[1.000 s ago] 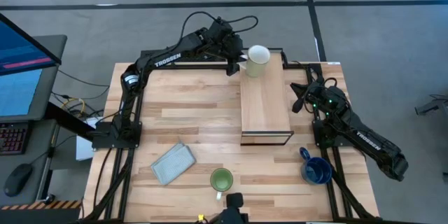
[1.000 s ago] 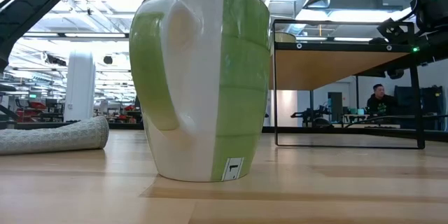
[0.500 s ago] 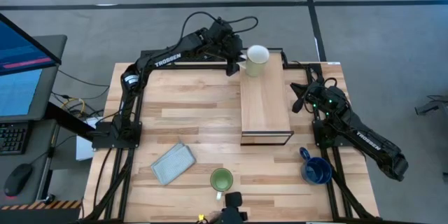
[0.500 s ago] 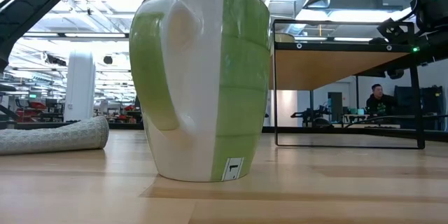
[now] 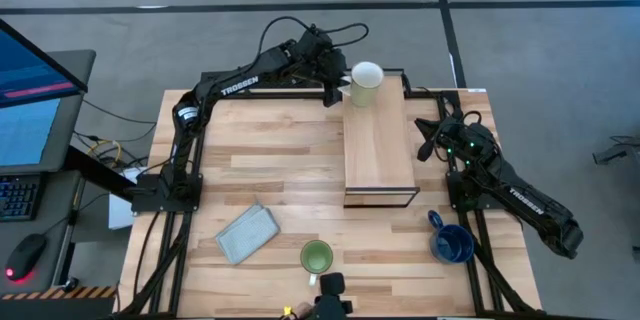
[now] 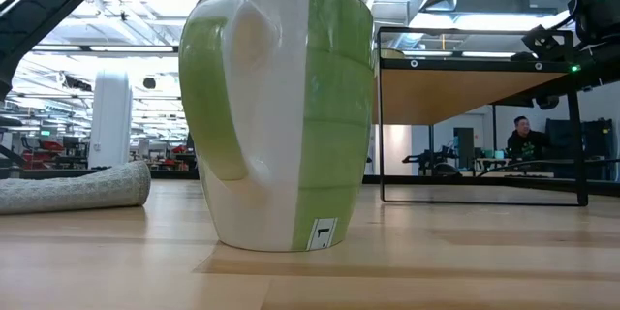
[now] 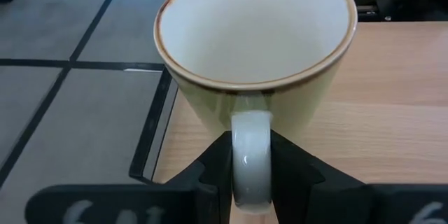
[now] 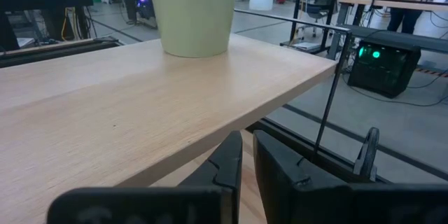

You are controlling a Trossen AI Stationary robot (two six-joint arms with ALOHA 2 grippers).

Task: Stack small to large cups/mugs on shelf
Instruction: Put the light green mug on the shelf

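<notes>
The white mug (image 5: 366, 82) stands upright at the far left corner of the wooden shelf (image 5: 380, 145); in the right wrist view its base (image 8: 194, 45) sits on the plank top. My left gripper (image 5: 343, 85) is beside it on its left, shut on its handle. The green mug (image 5: 317, 257) stands on the table near the front edge and fills the low view (image 6: 281, 116). The blue mug (image 5: 452, 244) stands at the front right. My right gripper (image 5: 428, 142) waits shut and empty, right of the shelf. My left gripper pinches the white mug's handle (image 7: 250, 147) between its two fingers (image 7: 213, 171), one on each side of the loop. The fingers come slanting down from the table's left side. The mug stays upright, mouth up, its base on the shelf top.
A folded grey-blue cloth (image 5: 247, 232) lies on the table at the front left. A black metal frame (image 5: 440, 95) edges the table around the shelf. A person (image 6: 523, 136) sits far behind the table. The shelf top nearer than the white mug is bare wood.
</notes>
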